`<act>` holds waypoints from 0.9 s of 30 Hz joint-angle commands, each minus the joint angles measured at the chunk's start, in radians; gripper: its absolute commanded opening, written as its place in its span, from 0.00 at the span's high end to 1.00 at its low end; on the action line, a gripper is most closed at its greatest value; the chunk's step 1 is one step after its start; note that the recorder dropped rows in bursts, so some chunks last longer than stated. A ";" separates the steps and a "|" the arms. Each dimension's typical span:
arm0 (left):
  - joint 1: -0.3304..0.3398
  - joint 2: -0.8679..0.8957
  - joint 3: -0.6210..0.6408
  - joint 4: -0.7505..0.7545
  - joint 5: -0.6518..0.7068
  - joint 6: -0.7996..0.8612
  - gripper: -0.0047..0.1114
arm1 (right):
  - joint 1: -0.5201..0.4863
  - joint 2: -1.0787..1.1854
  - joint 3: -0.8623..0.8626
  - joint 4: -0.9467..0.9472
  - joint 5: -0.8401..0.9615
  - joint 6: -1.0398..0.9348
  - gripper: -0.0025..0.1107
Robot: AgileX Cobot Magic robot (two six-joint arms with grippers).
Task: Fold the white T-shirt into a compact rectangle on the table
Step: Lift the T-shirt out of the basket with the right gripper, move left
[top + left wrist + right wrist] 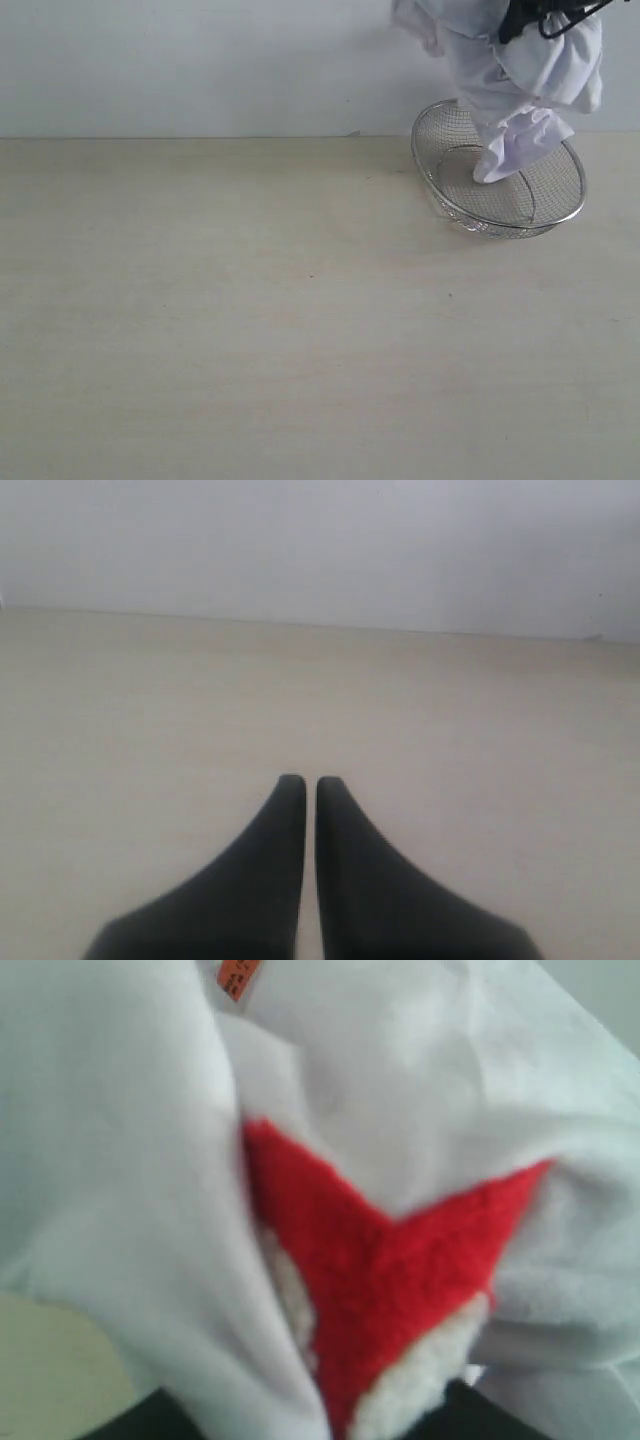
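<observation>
The left gripper [301, 785] is seen closed above the table [200, 320]. Rightward, the shirt [520, 90] is clamped, bunched, in the right gripper [520, 22], its tail hanging into the basket [440, 200]; the mesh could be snagged and dragged.

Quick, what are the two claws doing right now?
Left gripper: closed, empty.
Right gripper: closed on the white T-shirt, which hangs over the wire basket.

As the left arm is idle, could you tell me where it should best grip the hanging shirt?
Probably the shirt by its tail, just above the basket rim, coming from the left arm's side: the cloth hangs bunched and narrow there, open on that side.
</observation>
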 commanded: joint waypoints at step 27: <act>0.005 -0.002 0.004 -0.008 -0.004 0.001 0.92 | 0.330 -0.223 -0.004 -0.021 0.035 -0.120 0.98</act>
